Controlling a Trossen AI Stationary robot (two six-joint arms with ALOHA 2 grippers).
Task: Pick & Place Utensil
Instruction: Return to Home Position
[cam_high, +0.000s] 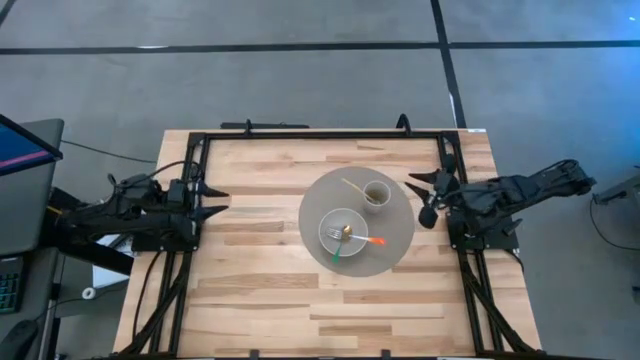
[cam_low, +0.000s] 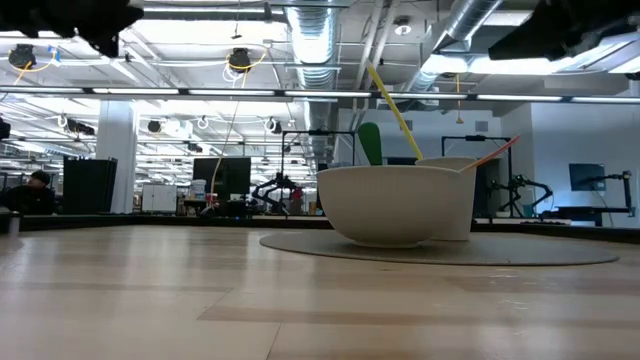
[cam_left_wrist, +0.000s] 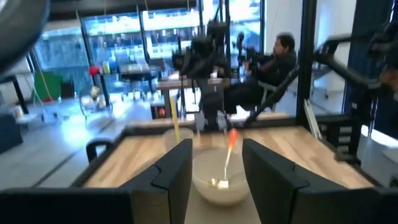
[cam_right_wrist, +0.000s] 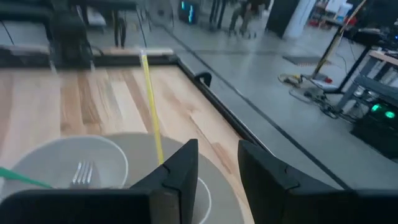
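A white bowl (cam_high: 343, 232) stands on a round grey mat (cam_high: 395, 245) right of the table's middle. In the bowl lie a fork with an orange handle and a spoon with a green handle, both handles leaning on its rim. Beside it, on the far side, a pale cup (cam_high: 376, 194) holds a thin yellow stick (cam_high: 353, 185) that leans out toward the left. My left gripper (cam_high: 222, 203) is open at the table's left edge, well away from the mat. My right gripper (cam_high: 418, 196) is open at the mat's right edge, next to the cup.
A black frame rail (cam_high: 320, 135) runs around the wooden tabletop (cam_high: 260, 290). Bare wood lies between my left gripper and the mat and along the near side. A seated person (cam_left_wrist: 273, 68) shows in the room beyond the table.
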